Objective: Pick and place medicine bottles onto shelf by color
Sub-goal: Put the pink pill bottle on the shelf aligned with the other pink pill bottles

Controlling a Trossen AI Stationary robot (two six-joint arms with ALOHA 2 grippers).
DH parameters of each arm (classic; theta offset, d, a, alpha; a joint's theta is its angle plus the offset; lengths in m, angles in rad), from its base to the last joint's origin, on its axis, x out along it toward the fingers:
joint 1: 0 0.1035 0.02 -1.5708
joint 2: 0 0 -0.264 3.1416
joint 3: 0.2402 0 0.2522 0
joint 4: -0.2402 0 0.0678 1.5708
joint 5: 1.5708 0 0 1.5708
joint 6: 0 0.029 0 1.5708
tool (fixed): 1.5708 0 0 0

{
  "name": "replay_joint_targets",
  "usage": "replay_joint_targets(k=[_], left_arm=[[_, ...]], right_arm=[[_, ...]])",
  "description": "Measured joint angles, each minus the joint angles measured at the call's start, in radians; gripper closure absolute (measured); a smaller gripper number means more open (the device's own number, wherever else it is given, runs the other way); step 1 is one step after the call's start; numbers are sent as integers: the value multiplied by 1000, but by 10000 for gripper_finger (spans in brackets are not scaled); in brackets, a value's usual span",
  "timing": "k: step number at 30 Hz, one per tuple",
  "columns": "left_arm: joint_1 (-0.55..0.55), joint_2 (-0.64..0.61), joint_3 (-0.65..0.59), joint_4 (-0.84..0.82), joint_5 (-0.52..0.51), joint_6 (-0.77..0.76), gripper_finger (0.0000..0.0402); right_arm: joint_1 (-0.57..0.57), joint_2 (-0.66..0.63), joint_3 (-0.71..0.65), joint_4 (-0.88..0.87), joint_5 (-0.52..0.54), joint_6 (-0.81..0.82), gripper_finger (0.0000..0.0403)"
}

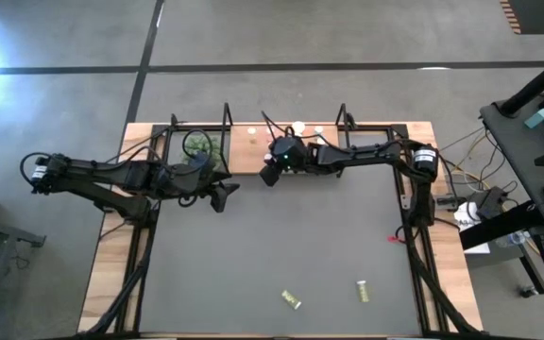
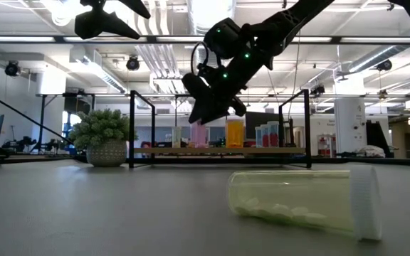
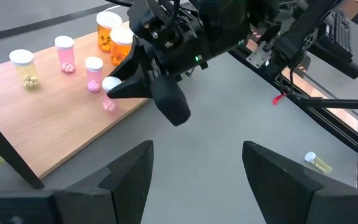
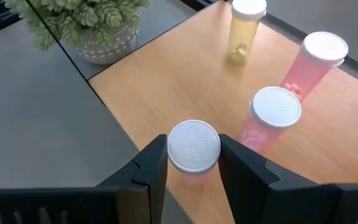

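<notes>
The shelf [image 3: 61, 124] is a light wooden board at the table's far edge. On it stand a yellow bottle [image 3: 23, 67], two pink bottles [image 3: 65, 53] [image 3: 94, 73] and two orange ones [image 3: 107, 28], all upright on their bases. My right gripper [image 4: 193, 155] is over the board's near edge, shut on a pink bottle [image 3: 109, 99] with a white cap. My left gripper [image 3: 197, 180] hovers open over the mat, left of the right one, holding nothing. Two yellow-green bottles [image 1: 292, 299] [image 1: 362, 291] lie on their sides near the mat's front edge. My right gripper pinches the pink bottle between its two fingers [image 4: 154, 162], at the white cap [image 4: 193, 140]. The fingers slant down from the near right side. The bottle stands upright at the board's near edge; whether its base touches the board I cannot tell.
A small potted plant [image 4: 86, 25] stands at the shelf's left end, beside the black frame upright [image 2: 132, 128]. A dark grey mat [image 1: 272, 246] covers the table. A small red object [image 1: 393, 238] lies by the right arm's frame.
</notes>
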Motion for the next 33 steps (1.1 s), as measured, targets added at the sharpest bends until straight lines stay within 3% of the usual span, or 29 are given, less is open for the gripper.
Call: replay_joint_targets(k=[8,33], left_arm=[[1,0,0,0,-8,6,171],[2,0,0,0,-33,7,171]], right_arm=[[-4,-2,-1,-69,0,-37,282],[-4,-1,-1,-56,-3,-38,282]])
